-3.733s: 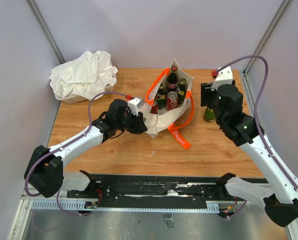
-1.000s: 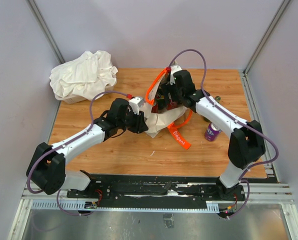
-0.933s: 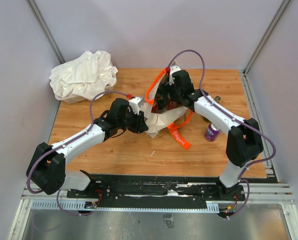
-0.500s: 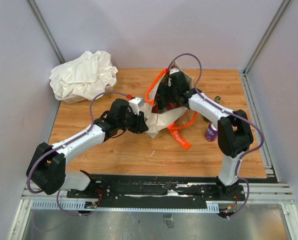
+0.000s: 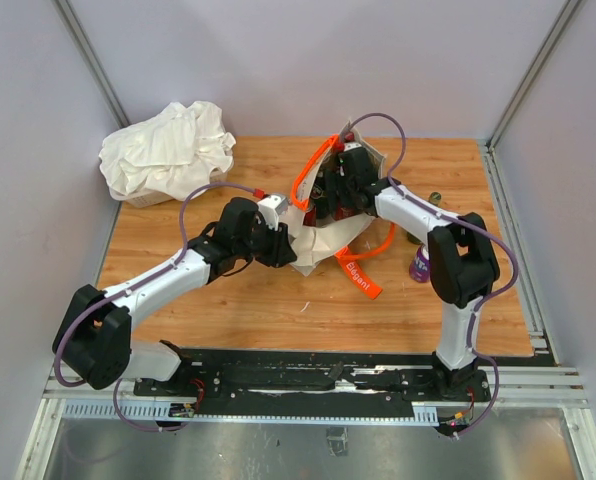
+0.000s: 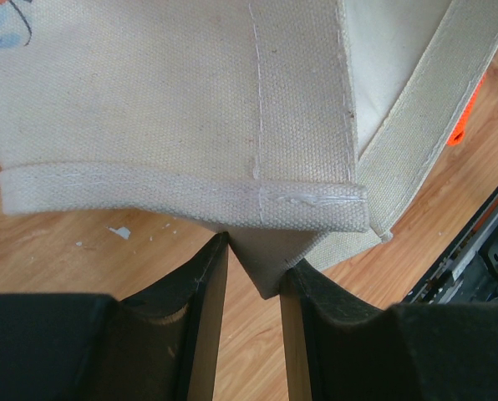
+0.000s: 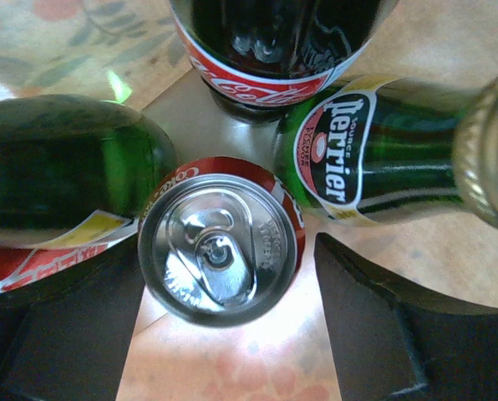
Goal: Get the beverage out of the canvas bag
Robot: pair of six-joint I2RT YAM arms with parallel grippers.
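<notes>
The cream canvas bag (image 5: 318,235) with orange handles stands mid-table. My left gripper (image 5: 283,247) is shut on its near-left corner; in the left wrist view both fingers (image 6: 205,284) pinch the canvas bag (image 6: 174,109) by a folded edge. My right gripper (image 5: 340,195) reaches down into the bag and is open. In the right wrist view it (image 7: 230,271) straddles an upright red cola can (image 7: 221,238), with a gap showing on the right side. Around the can stand a cola bottle (image 7: 261,50), a green Perrier bottle (image 7: 374,159) and another green bottle (image 7: 57,159).
A white cloth bundle (image 5: 166,148) lies at the back left. A purple can (image 5: 421,262) stands on the table right of the bag, and a green bottle (image 5: 435,200) peeks out behind the right arm. An orange strap (image 5: 358,272) trails forward from the bag.
The right arm swung from the table's right side into the bag; over the last second its elbow drew in leftward and the jaws narrowed slightly. The left gripper kept its hold.
</notes>
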